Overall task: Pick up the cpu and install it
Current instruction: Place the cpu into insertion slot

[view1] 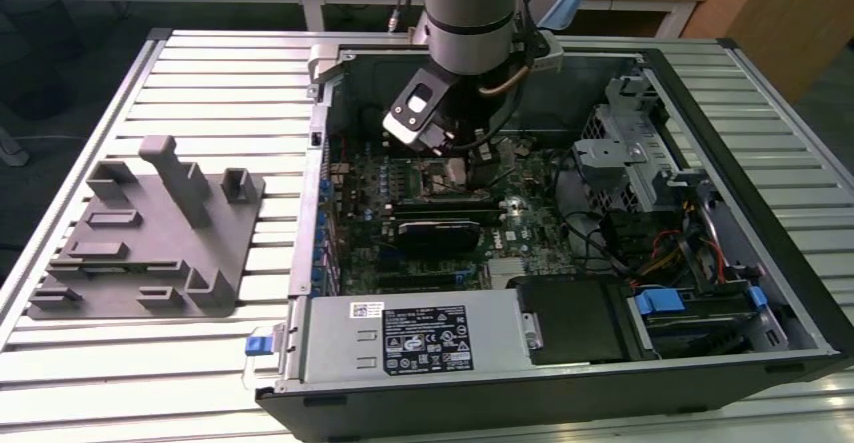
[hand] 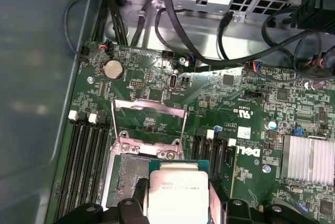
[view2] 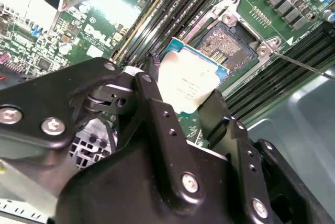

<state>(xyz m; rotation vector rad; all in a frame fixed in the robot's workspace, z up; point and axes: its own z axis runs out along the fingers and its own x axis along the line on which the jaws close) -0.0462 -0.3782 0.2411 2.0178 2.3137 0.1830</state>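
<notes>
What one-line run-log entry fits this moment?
gripper shut on cpu | cpu near open socket, not seated | arm inside computer case

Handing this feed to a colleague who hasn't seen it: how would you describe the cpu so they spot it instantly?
Look inside the open computer case, at the green motherboard. Near its open socket, the gripper pinches the cpu between two black fingers. It is the small flat square with a shiny silver top and a thin darker rim, unlike the dark, metal-framed socket.
</notes>
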